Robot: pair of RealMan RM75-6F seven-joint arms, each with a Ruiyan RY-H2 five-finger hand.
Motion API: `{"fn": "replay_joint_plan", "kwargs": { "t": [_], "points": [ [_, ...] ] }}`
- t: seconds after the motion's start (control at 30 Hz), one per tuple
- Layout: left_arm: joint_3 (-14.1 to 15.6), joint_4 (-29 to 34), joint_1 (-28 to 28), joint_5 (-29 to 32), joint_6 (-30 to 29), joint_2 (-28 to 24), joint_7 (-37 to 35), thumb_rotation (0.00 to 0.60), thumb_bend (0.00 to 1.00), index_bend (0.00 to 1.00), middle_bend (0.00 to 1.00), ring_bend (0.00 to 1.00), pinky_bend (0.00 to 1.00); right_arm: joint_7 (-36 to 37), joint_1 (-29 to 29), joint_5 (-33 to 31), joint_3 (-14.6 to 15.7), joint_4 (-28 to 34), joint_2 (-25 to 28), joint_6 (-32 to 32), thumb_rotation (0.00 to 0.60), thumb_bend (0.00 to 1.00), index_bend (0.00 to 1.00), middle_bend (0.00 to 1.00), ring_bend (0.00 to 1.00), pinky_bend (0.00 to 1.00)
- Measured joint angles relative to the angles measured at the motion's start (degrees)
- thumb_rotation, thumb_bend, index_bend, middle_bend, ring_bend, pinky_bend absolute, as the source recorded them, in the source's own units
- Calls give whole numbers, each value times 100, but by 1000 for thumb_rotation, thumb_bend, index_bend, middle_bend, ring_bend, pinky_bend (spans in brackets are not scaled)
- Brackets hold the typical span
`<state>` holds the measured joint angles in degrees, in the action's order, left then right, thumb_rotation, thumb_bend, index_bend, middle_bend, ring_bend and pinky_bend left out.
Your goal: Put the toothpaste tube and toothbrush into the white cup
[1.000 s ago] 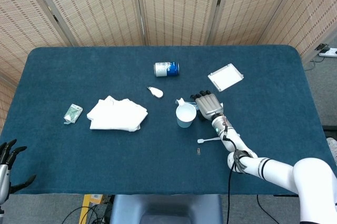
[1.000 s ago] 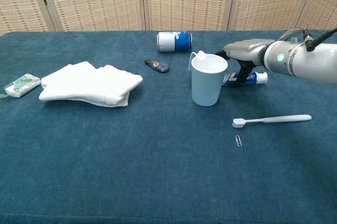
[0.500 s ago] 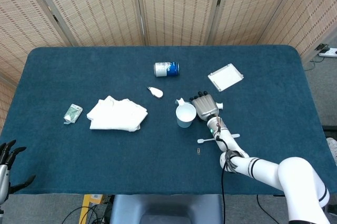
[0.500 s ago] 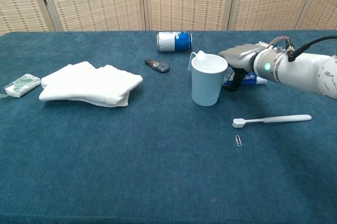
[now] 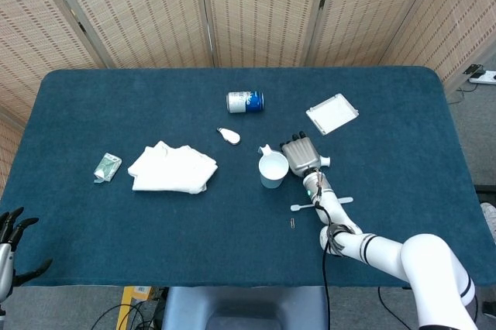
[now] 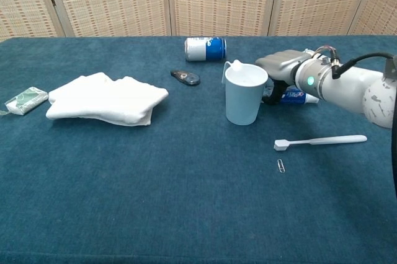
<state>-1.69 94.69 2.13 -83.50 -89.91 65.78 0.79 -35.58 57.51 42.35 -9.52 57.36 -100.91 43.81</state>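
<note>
A blue-covered table (image 5: 116,221) is seen from above in the head view and from the front in the chest view. Near the middle of the frame stands the white cup (image 6: 245,94), upright and open at the top. Just right of it, the right hand (image 5: 301,156) is lowered over the toothpaste tube (image 6: 296,96), which lies flat on the table behind and right of the cup. The fingers (image 6: 277,64) are curved down over the tube's left end; whether the tube is actually gripped cannot be told. The toothbrush (image 6: 321,141) lies flat on the table, lower right of the cup and apart from it, its head pointing left. A small paper clip (image 6: 281,165) lies just below the brush head.

The left hand (image 5: 12,229) is seen at the lower left edge of the head view, off the table, fingers spread and holding nothing.

Further left lie a folded white towel (image 5: 172,167) and a small green packet (image 5: 107,166). Above the cup are a can (image 5: 245,101) on its side and a small white object (image 5: 229,135); a white tray (image 5: 332,114) lies upper right
</note>
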Motion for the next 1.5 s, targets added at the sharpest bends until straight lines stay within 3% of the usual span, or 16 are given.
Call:
{"fn": "replay_joint_plan", "kwargs": {
  "t": [0.3,0.5,1.07,1.33,1.5],
  "points": [
    [-10,2,7,-14,-13,3,-7,600,204,261,99,36,144,343,-164,344,-37,-134,-1,139,600,430,531,549,333,166],
    [-24,27,3,-18,-16,-22,9,600,205,260,99,36,144,990,-430,760,-113,35,278,382,600,433,564,573,357,166],
    [-50,219,-45,-96,-26,-96,166,600,205,260,99,36,144,4093,-1313,2177,-863,2092,1751,1459,600,431,576,583,367,166],
    [-46,283,-14,-111,-86,-146,182,600,205,260,99,36,144,5463,-1345,2725,-1108,2702,1735,1492,600,395,576,583,368,168],
    [-18,260,28,-89,-100,-149,152,600,205,260,99,36,144,5687,-1232,2900,-1211,2733,1395,1594,600,390,576,583,368,169]
  ]
}}
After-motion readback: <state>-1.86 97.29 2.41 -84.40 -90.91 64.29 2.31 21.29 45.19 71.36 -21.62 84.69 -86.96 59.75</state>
